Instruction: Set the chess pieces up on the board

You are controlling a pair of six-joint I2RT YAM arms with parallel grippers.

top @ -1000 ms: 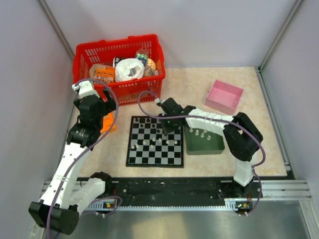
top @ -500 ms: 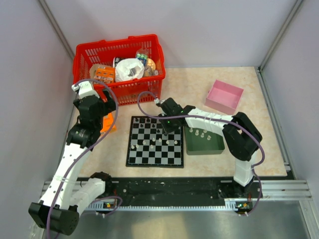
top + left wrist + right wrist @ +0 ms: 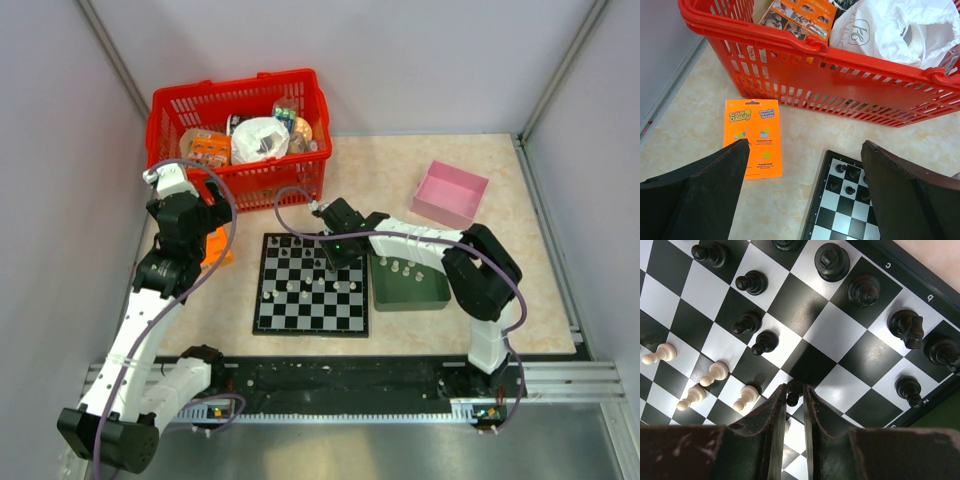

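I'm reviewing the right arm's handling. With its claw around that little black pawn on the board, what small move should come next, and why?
Probably lift straight up. The right claw pinches the small black pawn on the black-and-white checkered board, and pale white pawns stand close beside it, so dragging sideways could topple them.

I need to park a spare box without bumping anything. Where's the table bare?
Bare: the far strip between basket and pink box; the near-right corner, past the right arm. Crowded: board, tray and the gap between them, under that arm; a sponge pack lies left of the board.
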